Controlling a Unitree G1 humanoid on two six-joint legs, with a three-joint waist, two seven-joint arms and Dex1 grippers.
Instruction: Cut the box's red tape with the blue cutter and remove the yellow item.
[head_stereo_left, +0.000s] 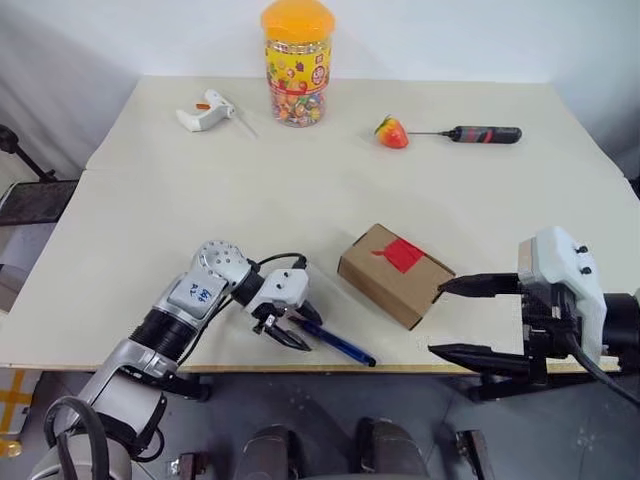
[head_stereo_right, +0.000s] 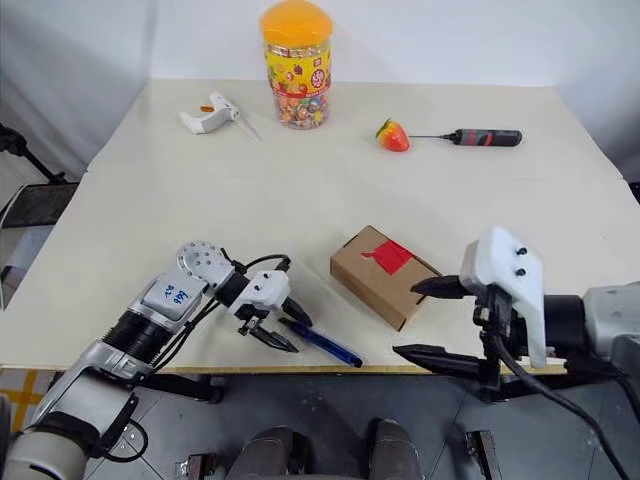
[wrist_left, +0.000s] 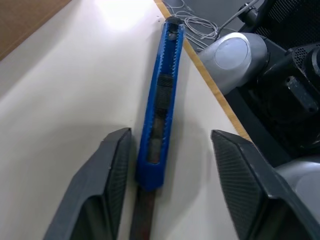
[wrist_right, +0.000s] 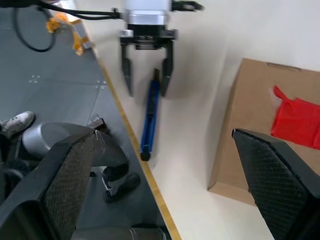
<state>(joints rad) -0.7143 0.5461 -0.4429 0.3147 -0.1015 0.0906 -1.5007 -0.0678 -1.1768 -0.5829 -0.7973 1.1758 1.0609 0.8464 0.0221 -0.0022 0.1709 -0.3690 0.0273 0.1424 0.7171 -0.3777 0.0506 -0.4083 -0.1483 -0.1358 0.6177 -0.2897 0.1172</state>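
Note:
The brown box (head_stereo_left: 393, 275) lies near the table's front, with the red tape (head_stereo_left: 403, 254) across its top seam. Left of it, the blue cutter (head_stereo_left: 338, 342) lies flat beside the front edge. My left gripper (head_stereo_left: 297, 325) is open and low over the cutter's near end. In the left wrist view the fingers stand apart from the cutter (wrist_left: 161, 100), one on each side. My right gripper (head_stereo_left: 436, 319) is wide open just right of the box's end, holding nothing. The yellow item is out of view.
At the back stand an orange-lidded candy jar (head_stereo_left: 297, 62), a white pistol-shaped tool (head_stereo_left: 207, 110), a toy strawberry (head_stereo_left: 392, 131) and a black-and-red screwdriver (head_stereo_left: 480, 134). The table's front edge (head_stereo_left: 400, 368) runs close under the cutter.

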